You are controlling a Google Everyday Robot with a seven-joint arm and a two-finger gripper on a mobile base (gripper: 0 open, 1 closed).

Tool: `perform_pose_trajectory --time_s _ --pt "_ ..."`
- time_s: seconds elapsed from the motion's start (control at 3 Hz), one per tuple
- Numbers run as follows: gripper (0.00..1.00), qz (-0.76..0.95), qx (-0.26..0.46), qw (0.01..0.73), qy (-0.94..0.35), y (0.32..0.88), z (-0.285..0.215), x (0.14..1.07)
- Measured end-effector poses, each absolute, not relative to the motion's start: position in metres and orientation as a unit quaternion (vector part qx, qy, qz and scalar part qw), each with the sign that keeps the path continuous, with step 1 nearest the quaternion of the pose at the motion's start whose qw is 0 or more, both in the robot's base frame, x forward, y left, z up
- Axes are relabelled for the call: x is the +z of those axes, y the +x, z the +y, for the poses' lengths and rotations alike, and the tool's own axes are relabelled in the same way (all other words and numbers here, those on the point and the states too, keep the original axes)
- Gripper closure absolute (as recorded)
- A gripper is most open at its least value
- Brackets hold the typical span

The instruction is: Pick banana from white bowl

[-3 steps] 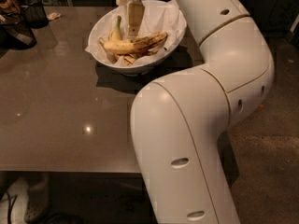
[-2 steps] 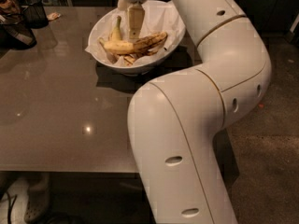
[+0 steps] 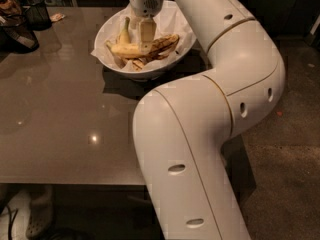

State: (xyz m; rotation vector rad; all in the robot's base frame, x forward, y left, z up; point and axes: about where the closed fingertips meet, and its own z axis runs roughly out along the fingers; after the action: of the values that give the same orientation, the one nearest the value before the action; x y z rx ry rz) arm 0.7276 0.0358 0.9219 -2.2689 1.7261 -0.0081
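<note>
Jaws, part open, hang straight down from the gripper (image 3: 146, 42) at top centre of the frame into the white bowl (image 3: 146, 74), meeting the banana (image 3: 125, 49), whose long axis runs left to right beneath them.

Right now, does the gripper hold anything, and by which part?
It cannot be told. The gripper is low in the bowl, at the middle of the banana, but a grip is not visible.

One claw (image 3: 146, 40) above one white bowl (image 3: 150, 73), several bananas (image 3: 127, 49)
</note>
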Motion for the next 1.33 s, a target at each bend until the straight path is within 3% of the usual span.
perform_pose_trajectory --time_s 1.0,1.33 --pt "0.3 0.607 0.012 0.11 -0.787 0.725 0.021 0.893" --pt "0.48 0.607 0.015 0.104 -0.788 0.723 0.019 0.89"
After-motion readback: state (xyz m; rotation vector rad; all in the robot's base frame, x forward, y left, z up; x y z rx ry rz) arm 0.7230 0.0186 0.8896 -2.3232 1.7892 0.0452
